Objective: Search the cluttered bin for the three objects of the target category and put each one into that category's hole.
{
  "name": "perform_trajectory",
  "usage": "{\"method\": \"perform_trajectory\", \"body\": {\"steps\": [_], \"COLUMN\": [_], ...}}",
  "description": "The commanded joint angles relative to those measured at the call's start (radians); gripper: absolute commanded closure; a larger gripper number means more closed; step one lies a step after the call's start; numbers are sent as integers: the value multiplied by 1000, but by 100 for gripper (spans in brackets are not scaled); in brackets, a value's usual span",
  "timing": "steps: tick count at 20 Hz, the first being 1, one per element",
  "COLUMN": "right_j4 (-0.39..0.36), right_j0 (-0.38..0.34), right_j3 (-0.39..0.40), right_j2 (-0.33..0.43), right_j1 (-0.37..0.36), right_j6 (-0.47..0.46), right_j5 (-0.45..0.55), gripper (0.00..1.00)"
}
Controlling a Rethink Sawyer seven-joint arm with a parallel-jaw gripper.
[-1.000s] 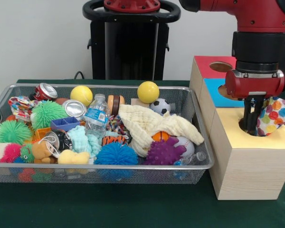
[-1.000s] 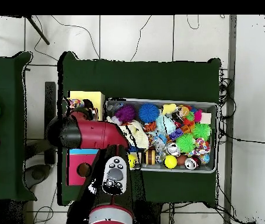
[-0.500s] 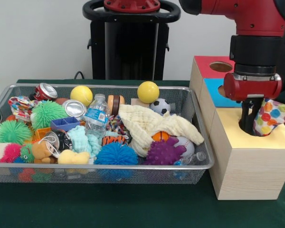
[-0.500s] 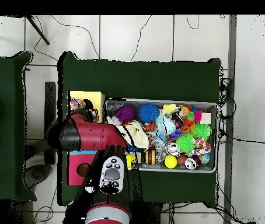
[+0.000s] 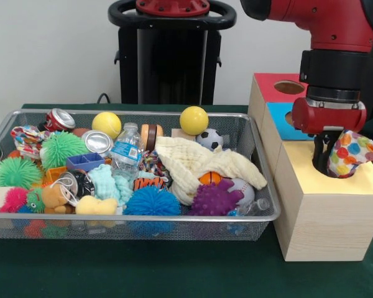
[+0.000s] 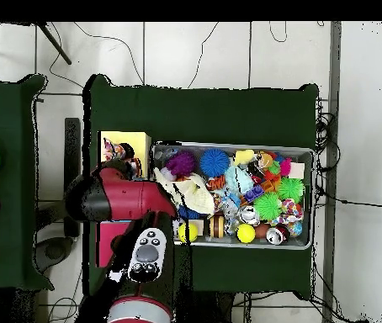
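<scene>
Hovering end effector (image 5: 326,162) with polka-dot cloth (image 5: 350,152) above yellow hole (image 5: 323,166).

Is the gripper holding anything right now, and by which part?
Apparently the polka-dot cloth, bunched beside the gripper over the yellow box's hole; the exact hold point is hidden.

wire mesh bin (image 5: 130,226), wood box (image 5: 320,223), cloth (image 5: 351,152)

I am seeing the gripper (image 5: 327,162) tips disappearing into the yellow box's hole beside the polka-dot cloth (image 5: 350,151), so I cannot tell their state; overhead, the arm (image 6: 123,195) is covering the boxes (image 6: 127,138).
</scene>
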Motion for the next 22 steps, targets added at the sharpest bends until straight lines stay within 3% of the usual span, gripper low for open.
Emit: {"method": "perform_trajectory", "body": {"steps": [1, 15, 22], "right_j4": [-55, -64, -54], "right_j0": [0, -30, -31], "right_j3": [17, -3, 42], "right_j2": [-10, 18, 34], "right_j1": [91, 148, 80], "right_j6": [137, 125, 125], "right_j5": [-10, -64, -16], "gripper": [100, 100, 100]}}
